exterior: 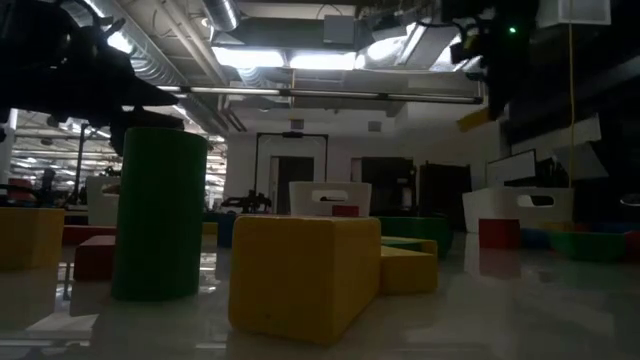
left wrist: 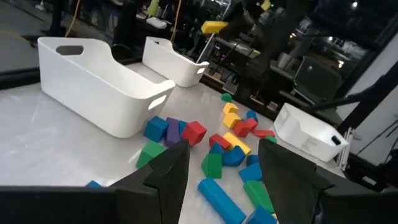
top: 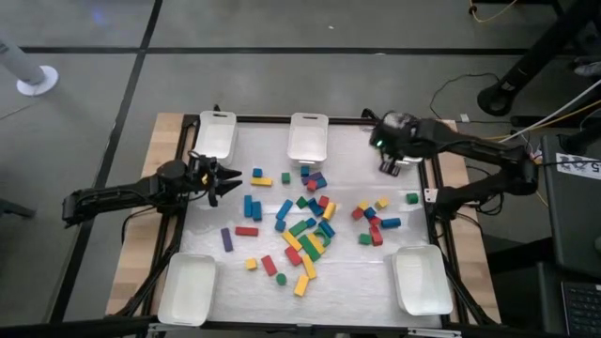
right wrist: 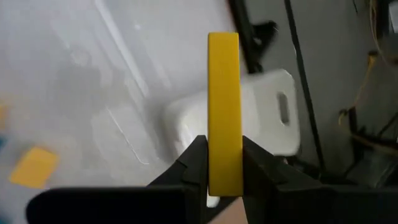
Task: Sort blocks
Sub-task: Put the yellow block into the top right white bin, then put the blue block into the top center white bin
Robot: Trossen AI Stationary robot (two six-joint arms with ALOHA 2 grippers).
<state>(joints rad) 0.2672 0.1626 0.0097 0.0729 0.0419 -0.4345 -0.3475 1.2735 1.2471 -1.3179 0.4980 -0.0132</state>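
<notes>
Table point(top: 254, 141): pale top in a dark frame, carrying five trays and the blocks.
Trays: white; one at the far left corner point(top: 215, 134), one at the middle of the far edge point(top: 308, 137), one at the far right corner, one at the near left corner point(top: 187, 287), one at the near right corner point(top: 422, 279).
Left gripper point(top: 225, 177): over the left part of the table, toward the far side; fingers spread apart with nothing between them.
Right gripper point(right wrist: 224, 163): raised near the far right corner; fingers clamped on a yellow bar point(right wrist: 223, 109) standing upright between them.
Blocks point(top: 305, 230): red, blue, green and yellow, scattered across the middle of the table, thickest at the centre, with a smaller group toward the right edge.
Purple block point(top: 226, 239): lies alone left of the main scatter.
</notes>
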